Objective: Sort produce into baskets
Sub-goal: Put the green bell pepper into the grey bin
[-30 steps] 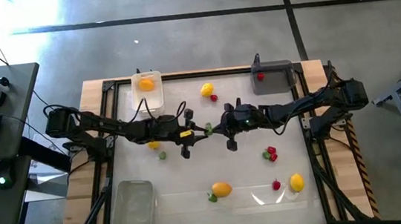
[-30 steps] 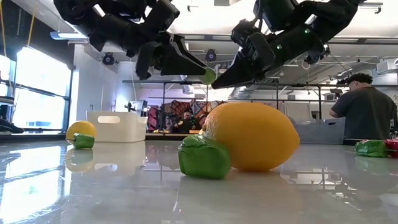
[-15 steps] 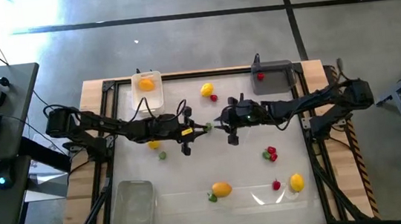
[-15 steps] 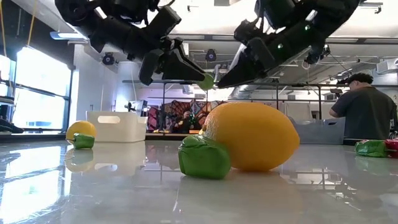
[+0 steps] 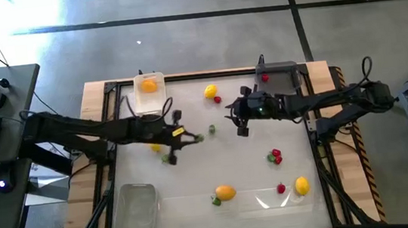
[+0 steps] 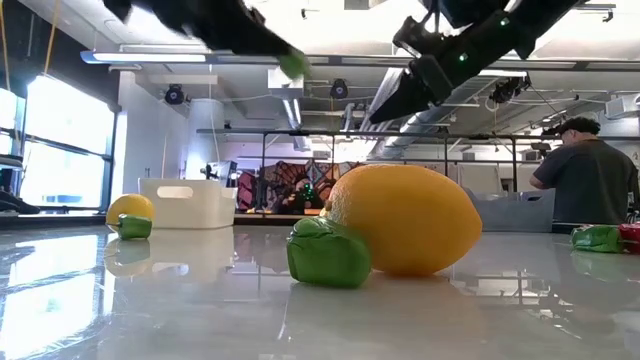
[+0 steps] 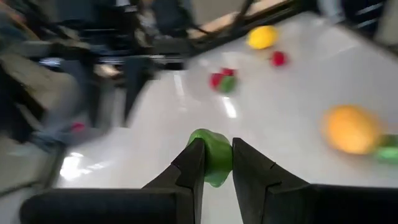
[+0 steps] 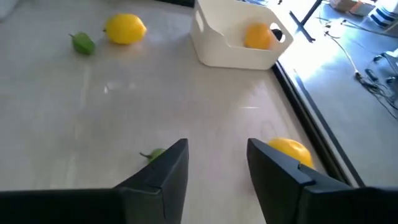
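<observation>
High view: left gripper (image 5: 195,138) over mid-table, right gripper (image 5: 236,118) nearer the dark grey tray (image 5: 279,76) (white tray (image 5: 150,94) holds one orange fruit).
Left wrist view: fingers (image 7: 191,167) clamped on a green piece (image 7: 212,155).
Right wrist view: right fingers (image 8: 166,169) apart, gripping nothing, above the table (image 8: 124,106).

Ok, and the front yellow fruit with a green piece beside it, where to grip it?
Come from above and close across the narrower middle of the yellow fruit: it lies on its side, longer one way. Stay clear of the green piece at one end.
</observation>
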Tool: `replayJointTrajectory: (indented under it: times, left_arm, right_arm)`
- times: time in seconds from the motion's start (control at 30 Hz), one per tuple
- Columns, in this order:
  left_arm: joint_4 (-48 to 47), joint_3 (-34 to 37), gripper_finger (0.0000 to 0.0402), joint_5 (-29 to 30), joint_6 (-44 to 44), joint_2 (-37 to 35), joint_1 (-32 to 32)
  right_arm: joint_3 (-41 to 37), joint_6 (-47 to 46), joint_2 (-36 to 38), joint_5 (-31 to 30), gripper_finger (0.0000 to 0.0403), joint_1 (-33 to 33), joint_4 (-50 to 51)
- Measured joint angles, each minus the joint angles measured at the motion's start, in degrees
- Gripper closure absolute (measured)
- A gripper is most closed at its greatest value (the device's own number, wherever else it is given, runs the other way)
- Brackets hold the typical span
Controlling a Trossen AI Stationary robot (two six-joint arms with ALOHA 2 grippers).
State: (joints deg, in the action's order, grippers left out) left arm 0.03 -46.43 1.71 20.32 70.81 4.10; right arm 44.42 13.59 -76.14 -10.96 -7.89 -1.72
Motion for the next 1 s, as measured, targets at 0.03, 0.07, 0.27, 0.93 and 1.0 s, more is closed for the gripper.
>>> replayJointTrajectory:
  times: [0.03,0.07,0.27,0.93,1.0]
  left_arm:
    - [-3.54,-1.09,0.0349,-0.69,-1.66,-1.15,0.99]
    - [-7.5,-2.3,0.0349,-1.96,-3.06,-2.17,1.89]
    - [-29.72,-8.38,0.0349,-6.6,-17.67,-5.71,7.72]
    - [-49.6,1.56,0.0351,-10.07,-62.19,-6.61,33.35]
    - [-49.62,3.24,0.0351,-10.12,-63.02,-6.61,34.35]
  right_arm:
    - [0.0,0.23,0.0,0.0,0.0254,-0.42,0.26]
    - [-0.02,0.4,0.0,0.0,0.0257,-0.77,0.64]
    - [-0.02,0.26,0.0,0.23,0.0263,-2.49,1.71]
    - [-0.09,-3.26,-0.04,0.31,0.0264,-2.59,4.93]
    - [-0.09,-3.26,-0.04,0.29,0.0264,-2.59,4.93]
